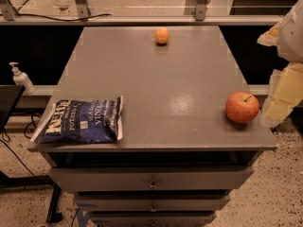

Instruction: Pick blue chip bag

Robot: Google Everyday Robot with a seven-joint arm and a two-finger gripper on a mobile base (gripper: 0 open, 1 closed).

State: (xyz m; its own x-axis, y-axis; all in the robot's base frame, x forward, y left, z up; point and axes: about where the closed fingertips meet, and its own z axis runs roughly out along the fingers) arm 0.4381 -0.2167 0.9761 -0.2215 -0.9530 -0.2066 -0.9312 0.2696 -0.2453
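The blue chip bag point(81, 121) lies flat at the front left corner of the grey cabinet top point(156, 79), dark navy with white lettering and pale sealed edges, slightly overhanging the left edge. My gripper point(283, 94) hangs at the right edge of the view, pale and blurred, just right of the middle of the cabinet top's right edge and next to a red apple point(242, 107). It is far from the bag, about the whole width of the top away. It holds nothing that I can see.
An orange fruit point(162, 36) sits near the back edge of the top. A white pump bottle point(21, 78) stands on a ledge to the left. Drawers point(151, 178) are below the top. A railing and glass run behind.
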